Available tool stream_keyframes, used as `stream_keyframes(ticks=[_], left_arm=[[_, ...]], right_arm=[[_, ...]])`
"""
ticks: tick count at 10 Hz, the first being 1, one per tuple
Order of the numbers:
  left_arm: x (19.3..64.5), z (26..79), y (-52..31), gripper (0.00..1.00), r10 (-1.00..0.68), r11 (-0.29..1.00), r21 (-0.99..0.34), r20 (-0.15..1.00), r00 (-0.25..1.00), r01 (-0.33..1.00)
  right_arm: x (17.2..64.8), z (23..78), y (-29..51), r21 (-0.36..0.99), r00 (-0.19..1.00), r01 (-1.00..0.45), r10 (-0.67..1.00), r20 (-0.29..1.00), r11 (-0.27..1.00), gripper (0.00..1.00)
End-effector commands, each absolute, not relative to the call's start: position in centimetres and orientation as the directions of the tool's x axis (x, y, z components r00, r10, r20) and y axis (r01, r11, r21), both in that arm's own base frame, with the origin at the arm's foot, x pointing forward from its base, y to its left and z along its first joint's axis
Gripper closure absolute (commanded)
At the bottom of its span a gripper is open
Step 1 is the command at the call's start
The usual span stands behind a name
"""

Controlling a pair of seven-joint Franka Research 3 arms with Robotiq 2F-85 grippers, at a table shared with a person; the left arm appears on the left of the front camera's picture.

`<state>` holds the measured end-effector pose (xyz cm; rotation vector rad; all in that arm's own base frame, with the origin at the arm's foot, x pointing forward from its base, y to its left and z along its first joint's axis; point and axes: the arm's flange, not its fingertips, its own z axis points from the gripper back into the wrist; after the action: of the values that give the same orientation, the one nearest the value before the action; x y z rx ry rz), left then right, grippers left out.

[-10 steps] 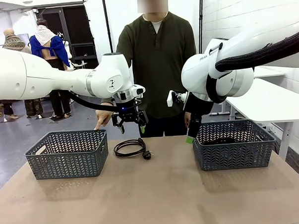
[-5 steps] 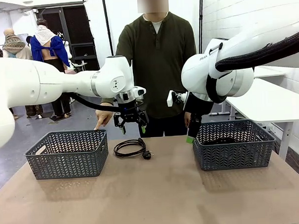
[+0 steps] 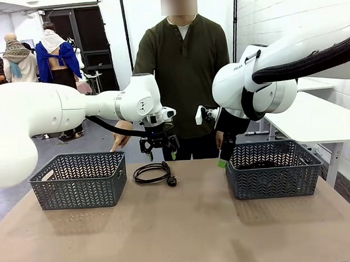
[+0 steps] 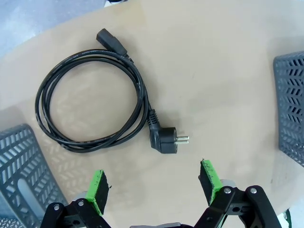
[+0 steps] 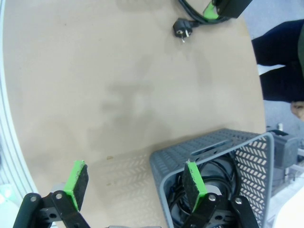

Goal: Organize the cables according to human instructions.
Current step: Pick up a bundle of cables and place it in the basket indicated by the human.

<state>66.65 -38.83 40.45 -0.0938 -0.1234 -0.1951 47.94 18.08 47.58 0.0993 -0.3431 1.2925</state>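
Note:
One coiled black cable (image 3: 152,172) lies on the table between the two baskets, its plug (image 3: 172,181) pointing right. My left gripper (image 3: 159,149) hangs open just above it. In the left wrist view the cable (image 4: 140,97) loops at upper left and the plug (image 4: 164,140) lies just ahead of the left gripper (image 4: 154,187), whose green pads stand wide apart. More black cables (image 3: 260,164) lie in the right basket (image 3: 273,179). My right gripper (image 5: 135,190) is open over that basket's (image 5: 213,145) near corner, with cables (image 5: 216,175) inside.
A grey left basket (image 3: 78,180) stands at the table's left. The person stands at the far edge, one hand (image 3: 119,139) pointing down toward the left basket. Bare table stretches across the front.
My left gripper has shifted right and a little lower, closer over the coiled cable. The right arm and the cable have not moved.

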Motion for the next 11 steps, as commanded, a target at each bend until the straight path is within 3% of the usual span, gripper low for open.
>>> stream_keyframes(ticks=[1, 11], left_arm=[[68.6, 40.7, -39.8, 0.0, -0.214, 0.972, -0.071, 0.132, 0.968, 0.224], [67.2, 39.4, -39.0, 0.0, -0.196, 0.975, -0.083, 0.128, 0.972, 0.208]], right_arm=[[47.9, 47.5, 18.1, -0.12, 0.239, -0.951, 0.922, 0.305, 0.286, 0.0], [47.9, 47.5, 18.1, -0.12, 0.239, -0.951, 0.922, 0.305, 0.286, 0.0]])
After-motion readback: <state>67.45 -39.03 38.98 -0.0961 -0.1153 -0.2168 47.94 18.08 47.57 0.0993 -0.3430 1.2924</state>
